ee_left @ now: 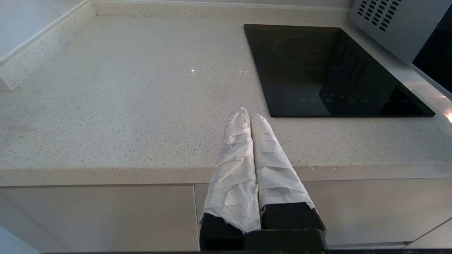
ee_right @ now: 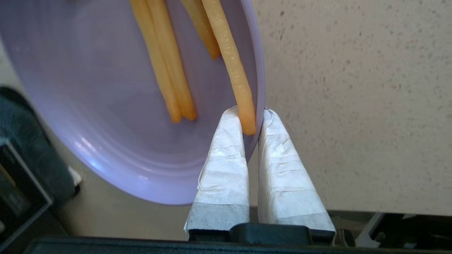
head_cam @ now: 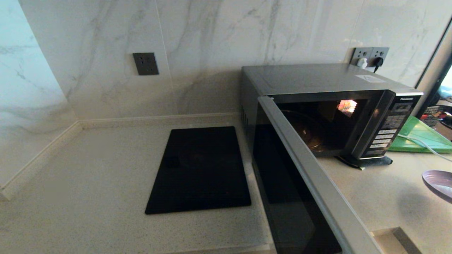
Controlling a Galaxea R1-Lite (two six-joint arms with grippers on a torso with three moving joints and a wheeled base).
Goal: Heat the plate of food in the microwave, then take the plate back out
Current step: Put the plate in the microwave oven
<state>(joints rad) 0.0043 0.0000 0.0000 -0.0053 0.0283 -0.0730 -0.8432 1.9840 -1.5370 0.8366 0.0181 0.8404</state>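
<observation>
The lavender plate of food (ee_right: 116,116) carries several golden fries (ee_right: 169,70) and hangs above the counter, pinched by its rim in my right gripper (ee_right: 252,114), which is shut on it. One fry end lies against a tape-wrapped finger (ee_right: 226,155). In the head view only an edge of the plate (head_cam: 439,183) shows at the far right, clear of the worktop. The silver microwave (head_cam: 317,81) stands at the back right with its door (head_cam: 300,183) swung wide open and its lit cavity (head_cam: 317,127) showing a glass turntable. My left gripper (ee_left: 248,113) is shut and empty, parked over the counter's front edge.
A black glass cooktop (head_cam: 201,169) is set into the speckled counter left of the microwave. A green cutting board (head_cam: 422,135) and a white cable (head_cam: 423,144) lie right of the oven. Marble walls close the back and left, with sockets (head_cam: 370,56) behind the oven.
</observation>
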